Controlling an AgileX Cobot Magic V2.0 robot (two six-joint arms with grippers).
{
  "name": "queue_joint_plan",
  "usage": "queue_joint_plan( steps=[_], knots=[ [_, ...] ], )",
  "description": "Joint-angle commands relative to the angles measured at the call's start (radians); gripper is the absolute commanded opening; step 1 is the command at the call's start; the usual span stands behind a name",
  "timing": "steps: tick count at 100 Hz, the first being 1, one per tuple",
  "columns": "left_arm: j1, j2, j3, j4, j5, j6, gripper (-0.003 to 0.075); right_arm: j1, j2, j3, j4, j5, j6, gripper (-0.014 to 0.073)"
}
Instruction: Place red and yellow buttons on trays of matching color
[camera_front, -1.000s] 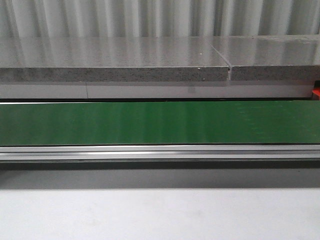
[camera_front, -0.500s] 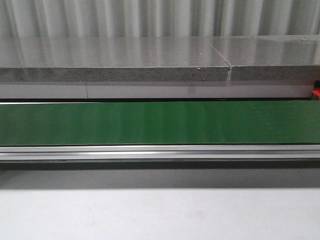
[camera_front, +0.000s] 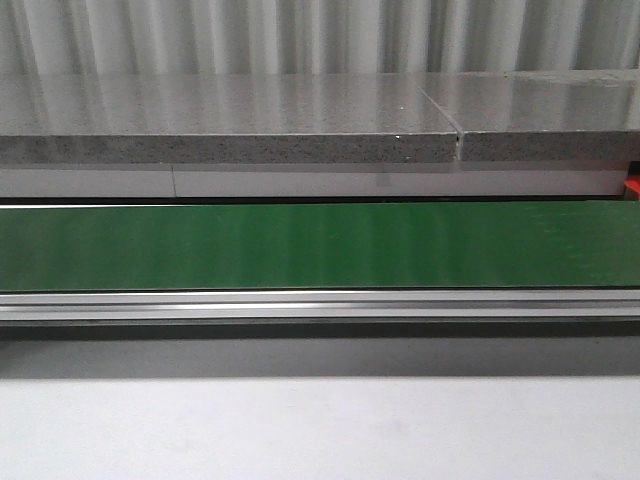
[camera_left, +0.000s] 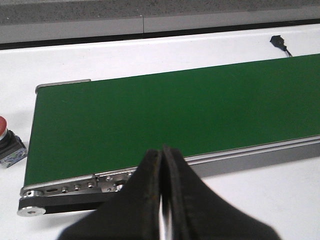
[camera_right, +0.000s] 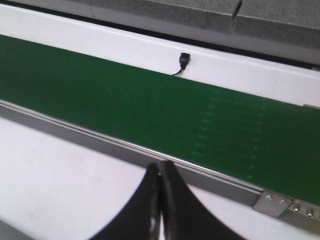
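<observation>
Green conveyor belt (camera_front: 320, 245) lies bare, a red button (camera_left: 6, 142) sits beside its end at the frame's left edge, no trays visible, both the left gripper (camera_left: 161, 200) and right gripper (camera_right: 160, 200) closed, empty: sorting unstarted.

nothing has visibly changed.

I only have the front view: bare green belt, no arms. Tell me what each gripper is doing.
Observer: The left gripper is shut, empty, hanging over the white table on the near side of the conveyor belt.
Operator: Report any button.
Observer: One red-capped button stands on the table just off the belt's end, seen by the left wrist camera.
Operator: Now the right side.
Observer: The right gripper is shut too, holding nothing, also on the belt's near side. No trays show in any view.
</observation>
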Motion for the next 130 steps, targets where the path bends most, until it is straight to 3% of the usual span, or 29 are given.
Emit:
queue_joint_plan(
  steps=[1, 42, 53, 74, 98, 110, 122, 130],
  knots=[
    [-0.009, 0.001, -0.025, -0.012, -0.065, -0.002, -0.0021, 0.000, -0.019, -0.014, 0.009, -0.063, -0.013, -0.0105],
    [-0.007, 0.020, -0.032, 0.022, -0.065, -0.004, -0.0021, 0.000, -0.020, -0.014, 0.009, -0.060, -0.013, -0.0106],
    [0.015, 0.061, -0.069, 0.052, -0.065, -0.064, -0.0021, 0.000, -0.020, -0.014, 0.009, -0.060, -0.013, -0.0106],
    [0.126, 0.207, -0.193, 0.047, -0.023, -0.166, -0.0021, 0.000, -0.020, -0.014, 0.009, -0.059, -0.013, -0.0106],
    [0.307, 0.386, -0.300, 0.007, 0.106, -0.167, -0.0013, 0.000, -0.020, -0.014, 0.009, -0.059, -0.013, -0.0106],
    [0.397, 0.451, -0.319, -0.024, 0.147, -0.167, 0.0111, 0.000, -0.020, -0.014, 0.009, -0.059, -0.013, -0.0106],
    [0.474, 0.490, -0.320, -0.024, 0.166, -0.167, 0.0393, 0.000, -0.020, -0.014, 0.009, -0.059, -0.013, -0.0106],
    [0.521, 0.512, -0.320, -0.024, 0.190, -0.167, 0.0529, 0.000, -0.020, -0.014, 0.009, -0.059, -0.013, -0.0106]
  ],
)
